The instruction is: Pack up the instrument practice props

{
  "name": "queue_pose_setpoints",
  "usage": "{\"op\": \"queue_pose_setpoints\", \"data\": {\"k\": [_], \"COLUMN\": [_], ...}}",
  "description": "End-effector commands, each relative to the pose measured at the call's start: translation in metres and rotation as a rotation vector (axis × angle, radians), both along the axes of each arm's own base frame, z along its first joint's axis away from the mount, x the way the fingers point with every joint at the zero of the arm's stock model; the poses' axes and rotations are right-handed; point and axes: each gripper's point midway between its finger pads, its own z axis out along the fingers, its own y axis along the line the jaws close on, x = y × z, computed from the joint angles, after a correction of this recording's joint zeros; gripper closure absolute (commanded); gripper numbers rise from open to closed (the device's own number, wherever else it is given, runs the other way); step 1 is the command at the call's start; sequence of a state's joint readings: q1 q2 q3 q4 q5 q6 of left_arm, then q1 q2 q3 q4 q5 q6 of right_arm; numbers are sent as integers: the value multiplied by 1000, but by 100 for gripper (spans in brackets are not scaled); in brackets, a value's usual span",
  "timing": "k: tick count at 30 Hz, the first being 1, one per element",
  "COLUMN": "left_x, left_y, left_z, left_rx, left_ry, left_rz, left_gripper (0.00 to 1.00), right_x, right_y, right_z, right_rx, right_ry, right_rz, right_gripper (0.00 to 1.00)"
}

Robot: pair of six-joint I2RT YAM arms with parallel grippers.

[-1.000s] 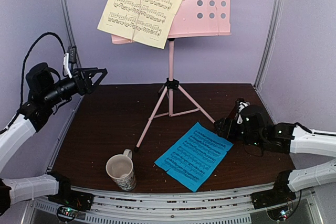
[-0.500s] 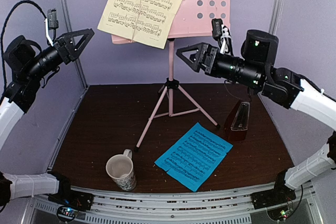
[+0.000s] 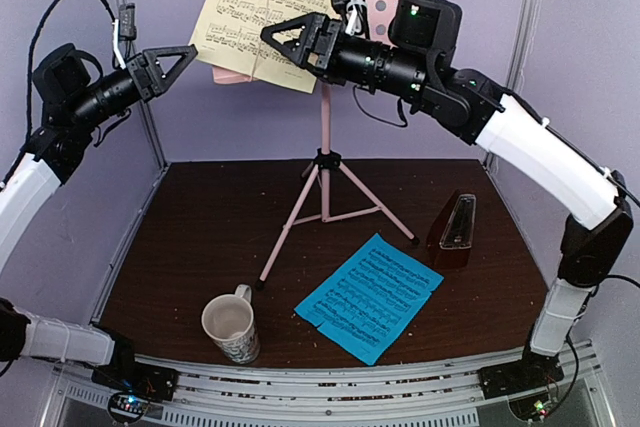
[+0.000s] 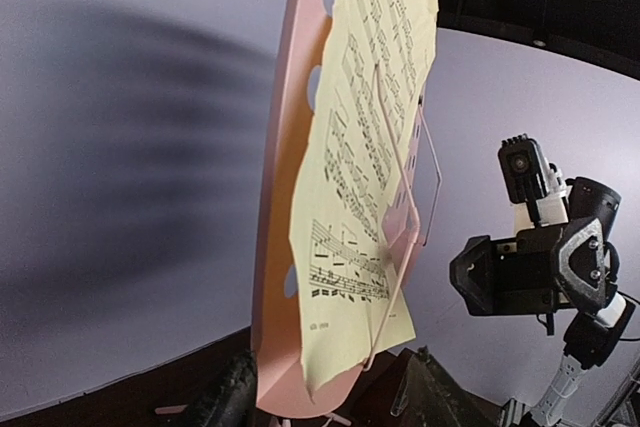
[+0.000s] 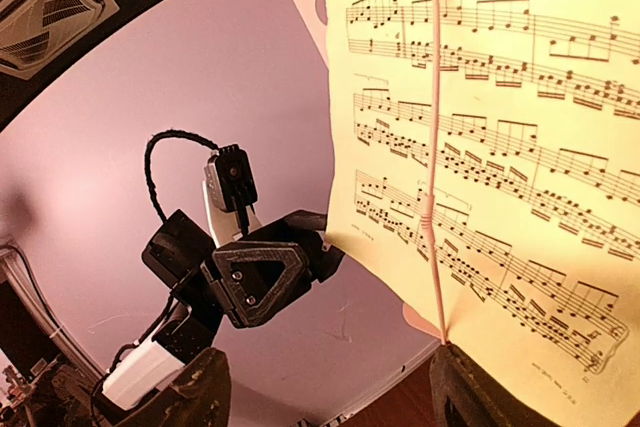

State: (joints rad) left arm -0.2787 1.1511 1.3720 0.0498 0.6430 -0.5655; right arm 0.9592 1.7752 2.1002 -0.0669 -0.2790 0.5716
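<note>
currently both arms are raised to the height of the stand's desk. the pink music stand is seen upright on its tripod at the back middle of the dark table. a pale-yellow sheet is laid tilted against the perforated desk, with thin pink wires crossing it.

the left gripper is positioned just left of the sheet's lower left corner, apart from it. in the left wrist view its fingers are seen spread, with the desk's lower edge between them, and nothing is gripped.

the right gripper is held in front of the sheet, reached in from the right side. in the right wrist view its fingers are likewise seen well apart, with the sheet's lower corner between them. no contact can be confirmed.

the blue sheet is laid flat on the table, front right of the tripod legs. the metronome is stood upright just beyond that sheet's far right corner. a patterned mug is placed near the front edge, left of the blue sheet, with its handle to the rear.
</note>
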Motion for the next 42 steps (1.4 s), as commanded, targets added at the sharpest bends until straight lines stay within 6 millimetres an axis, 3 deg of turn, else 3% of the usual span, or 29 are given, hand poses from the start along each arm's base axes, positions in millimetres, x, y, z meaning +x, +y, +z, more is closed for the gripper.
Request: {"op": "queue_pose_setpoints", "data": {"k": [1, 9, 10, 13, 21, 30, 38, 42], "left_x": [-2, 17, 16, 19, 21, 21, 24, 26], "left_y": [3, 0, -4, -8, -10, -14, -15, -14], "left_z": [23, 24, 26, 23, 22, 18, 15, 15], "left_rx": [-4, 8, 6, 5, 3, 1, -1, -6], "left_ry": [-64, -50, -52, -35, -34, -25, -15, -12], "left_rz": [12, 29, -3, -29, -36, -70, -74, -60], "left_gripper": [47, 57, 64, 70, 100, 100, 100, 100], "right_x": [2, 29, 34, 36, 43, 46, 47, 40], "right_y": [8, 9, 11, 14, 17, 12, 14, 14], "right_z": [20, 29, 33, 37, 50, 67, 63, 61], "right_rx": [60, 149, 169, 197, 280, 358, 320, 320], "right_ry": [-9, -35, -59, -86, -128, -207, -297, -352], "right_rz": [41, -6, -6, 14, 46, 68, 36, 53], "right_gripper": [33, 43, 46, 51, 59, 66, 100, 100]}}
